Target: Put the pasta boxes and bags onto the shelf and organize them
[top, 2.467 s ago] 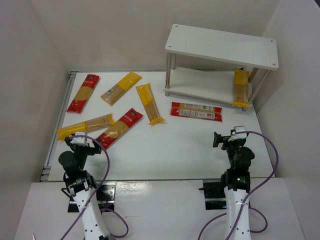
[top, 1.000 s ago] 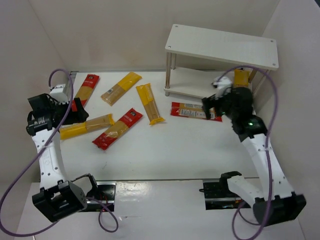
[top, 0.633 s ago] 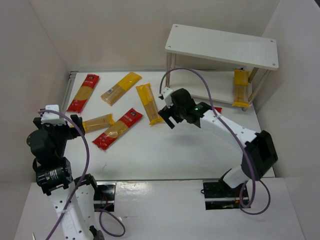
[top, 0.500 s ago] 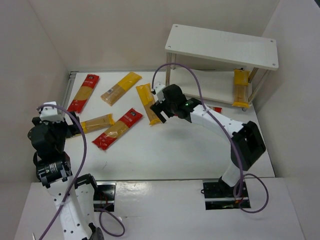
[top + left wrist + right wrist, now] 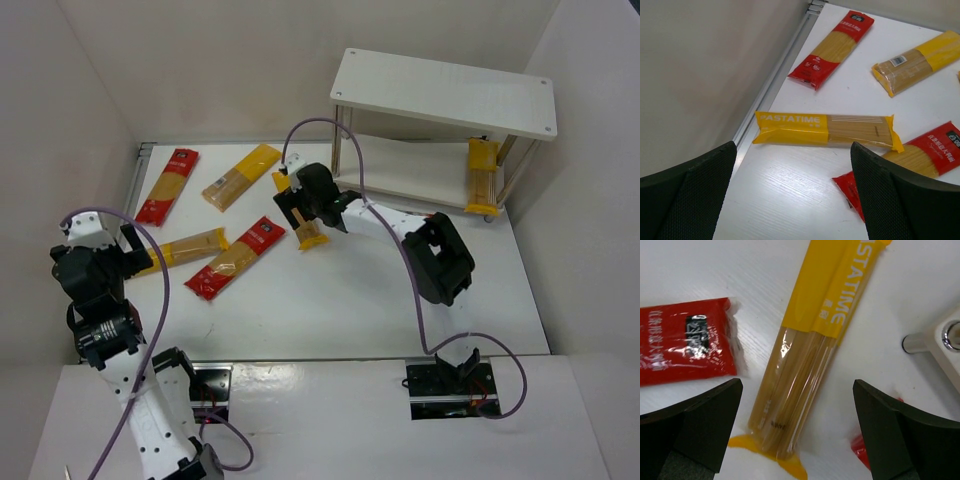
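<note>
Pasta pack (image 5: 805, 350), yellow, lies on the table (image 5: 330, 300) left of the shelf (image 5: 445, 92); right gripper (image 5: 799, 435) hovers over it, fingers wide apart, holding nothing. Left gripper (image 5: 790, 200), near left, also gapes empty.

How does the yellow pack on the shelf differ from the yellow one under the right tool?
The shelved pack lies on the shelf's lower tier, at its right end; the other pack lies on the table near the shelf's left leg. No arm is near the shelved pack; the open right tool hovers over the other. Both are yellow, long and flat.
</note>
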### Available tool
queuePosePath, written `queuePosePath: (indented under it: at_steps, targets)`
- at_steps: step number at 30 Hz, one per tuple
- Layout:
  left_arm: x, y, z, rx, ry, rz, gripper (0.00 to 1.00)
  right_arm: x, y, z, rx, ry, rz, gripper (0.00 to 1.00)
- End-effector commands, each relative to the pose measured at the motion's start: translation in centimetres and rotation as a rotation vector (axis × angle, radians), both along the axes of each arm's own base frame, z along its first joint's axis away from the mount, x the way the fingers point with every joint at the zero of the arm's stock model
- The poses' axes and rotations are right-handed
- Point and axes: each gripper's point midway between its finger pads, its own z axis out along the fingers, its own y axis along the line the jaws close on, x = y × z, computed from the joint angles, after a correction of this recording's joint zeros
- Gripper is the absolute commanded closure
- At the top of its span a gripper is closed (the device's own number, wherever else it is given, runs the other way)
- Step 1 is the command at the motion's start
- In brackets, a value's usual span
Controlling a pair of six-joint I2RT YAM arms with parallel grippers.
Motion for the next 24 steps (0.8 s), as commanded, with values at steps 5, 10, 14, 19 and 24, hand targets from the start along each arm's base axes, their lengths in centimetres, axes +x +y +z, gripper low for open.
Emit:
queuePosePath:
  at_steps: [5,10,14,19,24]
  targets:
    - [-0.7,1.4,1.1,0.007,-0.058,0.078,0.0,3.4,2.9,0.0,0.068,-0.054,-0.052,0.0]
    - [-0.7,1.4,1.1,0.007,-0.058,0.078,0.0,4.6,3.2,-2.0,0.058,-0.018,-0.075,0.0]
    - [-0.7,1.4,1.1,0.007,-0.058,0.078,0.0,5.8,3.3,-3.2,0.068,0.014,-0.071,0.0]
    - [-0.8,1.5,1.1,0.009,-0.057,0.087,0.0,7.2,2.4,-4.4,0.057,0.036,-0.124,0.0]
    - [-0.8,1.5,1.1,0.009,-0.057,0.087,0.0,8.3,1.0,-5.7,0.038,0.043,-0.175,0.0]
